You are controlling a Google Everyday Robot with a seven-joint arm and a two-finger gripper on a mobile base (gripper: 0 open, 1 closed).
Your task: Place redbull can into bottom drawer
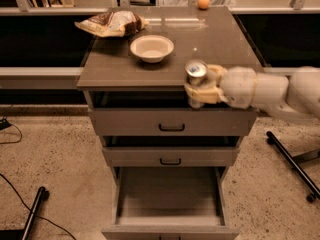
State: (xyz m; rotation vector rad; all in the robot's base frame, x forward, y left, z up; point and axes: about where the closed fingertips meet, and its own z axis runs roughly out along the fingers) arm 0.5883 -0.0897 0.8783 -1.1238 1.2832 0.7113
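The redbull can, slim and silvery with a shiny round top, is held upright in my gripper. The gripper is shut on the can and holds it in the air over the front edge of the cabinet top, to the right of the middle. My cream arm reaches in from the right. The bottom drawer is pulled open below, its plain floor bare, lower and a little left of the can.
A cream bowl and a snack bag lie on the cabinet top. An orange ball sits at the back. Two shut black-handled drawers sit above the open one. Black stand legs on the floor right.
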